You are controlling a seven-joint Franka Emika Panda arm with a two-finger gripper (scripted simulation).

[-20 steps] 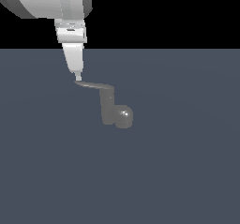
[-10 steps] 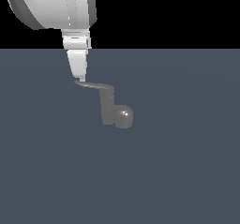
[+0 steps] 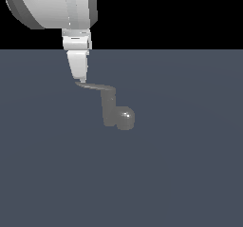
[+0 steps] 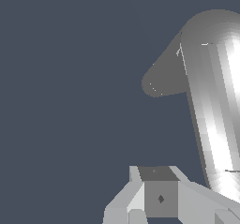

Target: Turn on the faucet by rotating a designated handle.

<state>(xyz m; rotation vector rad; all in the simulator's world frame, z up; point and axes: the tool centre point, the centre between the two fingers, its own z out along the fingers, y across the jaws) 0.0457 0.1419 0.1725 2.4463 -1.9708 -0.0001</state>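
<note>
Comparing with a second ago, your fingers (image 3: pixel 81 80), seemingly pressed together, have barely nudged the handle (image 3: pixel 95 86), so the faucet (image 3: pixel 115 112) remains off.

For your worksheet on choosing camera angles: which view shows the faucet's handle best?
The exterior view: the whole handle juts from the post of the faucet toward that view's left, with the pincer at its tip. The wrist view shows the handle only as a bright, cropped close-up.
</note>
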